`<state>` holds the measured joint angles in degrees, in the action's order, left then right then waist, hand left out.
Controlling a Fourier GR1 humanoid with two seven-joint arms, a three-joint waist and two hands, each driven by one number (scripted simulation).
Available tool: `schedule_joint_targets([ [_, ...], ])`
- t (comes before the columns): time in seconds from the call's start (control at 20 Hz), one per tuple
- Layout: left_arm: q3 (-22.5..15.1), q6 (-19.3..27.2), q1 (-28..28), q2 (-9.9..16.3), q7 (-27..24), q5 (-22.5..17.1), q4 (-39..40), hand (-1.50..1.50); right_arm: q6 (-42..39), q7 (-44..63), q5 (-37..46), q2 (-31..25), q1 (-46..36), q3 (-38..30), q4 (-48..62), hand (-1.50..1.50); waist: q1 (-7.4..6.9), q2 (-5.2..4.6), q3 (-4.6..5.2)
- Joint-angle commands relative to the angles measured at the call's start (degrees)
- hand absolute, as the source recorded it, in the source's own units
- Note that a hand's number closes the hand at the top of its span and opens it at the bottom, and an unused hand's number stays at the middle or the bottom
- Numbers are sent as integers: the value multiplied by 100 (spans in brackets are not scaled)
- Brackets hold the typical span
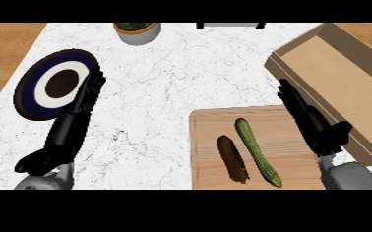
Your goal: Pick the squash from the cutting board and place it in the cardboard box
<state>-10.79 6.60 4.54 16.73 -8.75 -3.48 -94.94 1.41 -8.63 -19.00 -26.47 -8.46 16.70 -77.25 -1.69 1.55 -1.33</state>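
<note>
1. The squash (257,152), a long, thin green one, is seen lying on the cutting board (210,128), running from the board's middle down toward its lower right.
2. It is judged to be light and stiff, with a smooth skin that may slip; being so slender, it would best be taken hold of round its middle, fingers across its width, so that neither end tips.
3. Just beside it on the left lies a shorter dark brown vegetable (232,158) (apart from the squash, though only narrowly), and it could be knocked or caught up by fingers closing on that side.
4. The right hand (309,119) is held over the board's right edge, fingers straight and holding nothing, between the squash and the cardboard box (287,66).
5. The box stands open at the upper right; its near wall is likely to need clearing on the way in.
6. The left hand (76,113) rests with fingers straight at the far left, its tips at a dark plate (29,86).
7. A pot (137,32) stands at the top, well apart.
</note>
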Motion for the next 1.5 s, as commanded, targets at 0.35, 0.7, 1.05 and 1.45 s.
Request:
schedule_joint_targets([
  [0.35,778,806,-711,-185,938,-144,1109,0,1192,-267,2498,-1720,54,-142,-688,150,370,-126,207],
  [0.7,976,774,-343,-393,884,-272,1746,0,2711,-737,2836,-900,1976,-292,-2126,-150,319,-133,140],
  [1.05,818,961,-413,-516,883,-1,1689,0,1707,1746,3258,-2340,2456,-514,-3852,-150,295,-121,153],
  [1.45,1096,524,-34,-231,1101,-229,1793,0,387,3882,3512,-2553,1606,-115,-4661,-150,142,-160,143],
])
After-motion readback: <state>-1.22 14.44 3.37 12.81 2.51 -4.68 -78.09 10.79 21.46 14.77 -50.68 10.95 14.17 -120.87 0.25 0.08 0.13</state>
